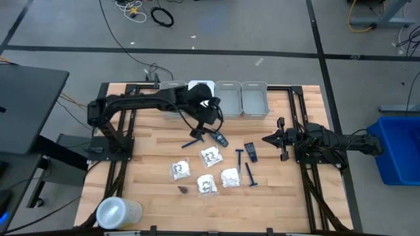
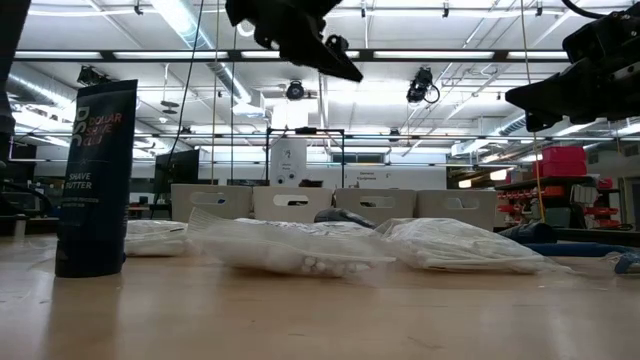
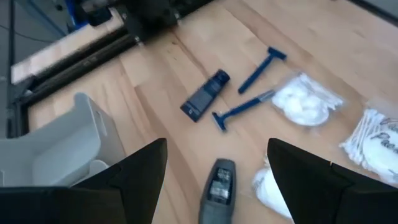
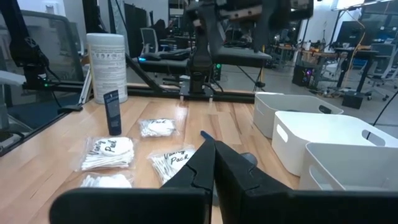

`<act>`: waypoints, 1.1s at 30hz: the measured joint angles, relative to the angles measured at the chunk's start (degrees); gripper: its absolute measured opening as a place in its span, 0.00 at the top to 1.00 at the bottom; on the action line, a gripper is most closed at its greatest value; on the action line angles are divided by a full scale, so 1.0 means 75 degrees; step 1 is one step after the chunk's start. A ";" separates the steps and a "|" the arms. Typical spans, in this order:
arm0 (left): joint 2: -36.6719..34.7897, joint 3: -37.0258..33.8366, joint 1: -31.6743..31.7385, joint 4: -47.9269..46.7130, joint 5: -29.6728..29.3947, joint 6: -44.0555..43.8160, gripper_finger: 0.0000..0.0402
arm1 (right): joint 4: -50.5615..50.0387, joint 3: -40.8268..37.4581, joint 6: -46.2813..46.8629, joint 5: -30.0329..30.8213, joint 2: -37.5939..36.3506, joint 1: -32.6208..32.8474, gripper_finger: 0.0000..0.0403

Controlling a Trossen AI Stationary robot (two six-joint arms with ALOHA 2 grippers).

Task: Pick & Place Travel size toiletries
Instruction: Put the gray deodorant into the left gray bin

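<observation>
The left gripper (image 1: 211,113) hangs above the worktop (image 1: 151,190) near the frame's centre, fingers (image 3: 140,174) spread wide and holding nothing. Directly below, at the bottom centre of the left wrist view, lies a dark oval case (image 3: 217,188). The right gripper (image 1: 270,139) waits at centre right with its fingers pressed together, also holding nothing.

The toiletries lie scattered mid-worktop: another dark case (image 3: 205,94), three blue razors (image 3: 260,70), and several white packets (image 1: 209,156).

Risks, as I judge them: the oval case looks smooth and rounded, so fingers closing off-centre could squirt it sideways. A white packet (image 3: 270,190) sits just beside it, and a finger coming down there could trap crinkly film along with the case. The bins (image 1: 254,98) at the top centre stand close together, so a drop near a rim could fall into the wrong one.

Readable writing: one packet in the right wrist view reads "Vanity Pack" (image 4: 169,158). In the low view, a tall dark tube (image 2: 95,180) at the left reads "SHAVE BUTTER".
</observation>
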 joint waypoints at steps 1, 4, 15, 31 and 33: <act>0.0075 0.0000 0.0002 0.0058 0.0008 0.0026 0.30 | 0.0000 0.0001 0.0001 0.0003 0.0000 -0.0002 0.97; 0.0254 -0.0006 0.0044 0.0049 0.0025 -0.0018 0.30 | -0.0002 0.0001 0.0000 0.0000 0.0000 -0.0003 0.97; 0.1233 -0.0006 0.0256 0.0370 0.0127 0.0174 0.30 | 0.0000 0.0001 0.0001 0.0000 0.0000 -0.0003 0.97; 0.1978 -0.0006 0.0433 0.0600 0.0518 0.0791 0.30 | -0.0003 0.0003 0.0000 0.0000 0.0000 -0.0003 0.97; 0.1978 -0.0006 0.0451 0.0598 0.0518 0.0972 0.30 | -0.0003 0.0002 0.0002 0.0000 0.0000 0.0000 0.97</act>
